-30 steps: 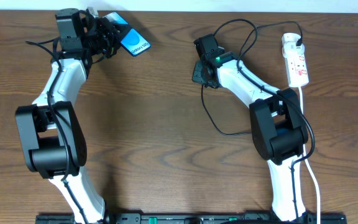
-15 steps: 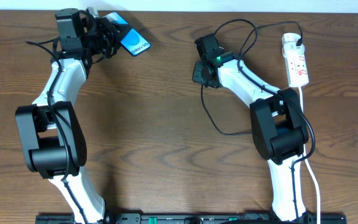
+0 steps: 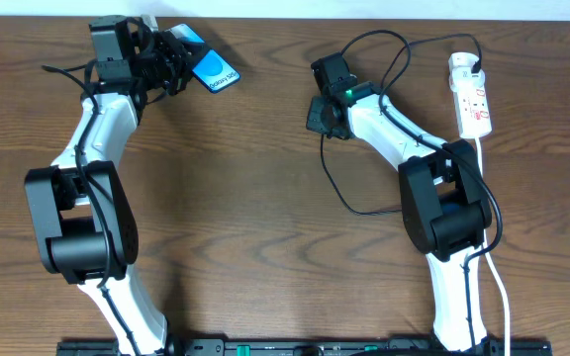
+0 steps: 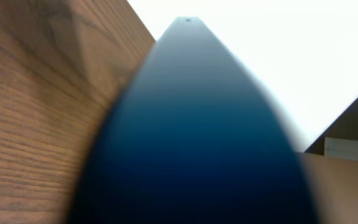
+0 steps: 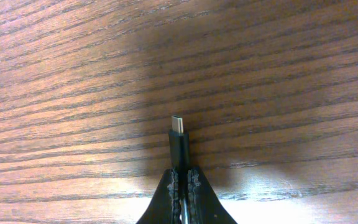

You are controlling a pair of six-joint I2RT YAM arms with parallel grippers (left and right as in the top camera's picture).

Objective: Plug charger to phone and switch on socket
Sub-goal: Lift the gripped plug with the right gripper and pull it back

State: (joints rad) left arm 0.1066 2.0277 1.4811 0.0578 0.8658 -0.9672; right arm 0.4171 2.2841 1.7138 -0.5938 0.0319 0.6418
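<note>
L gripper [image 3: 169, 55] is shut tight on the phone [image 3: 213, 69], R gripper [image 5: 183, 182] pinches the charger [image 5: 179, 142] tip; next, I think, bring tip & phone together.

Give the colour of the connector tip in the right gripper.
Silver metal tip on the thin black charger cable's connector; best seen in the right wrist view.

A dark brown wood-grain table [image 3: 255, 227] fills the view, with a pale strip [image 3: 295, 5] beyond its far edge.
</note>
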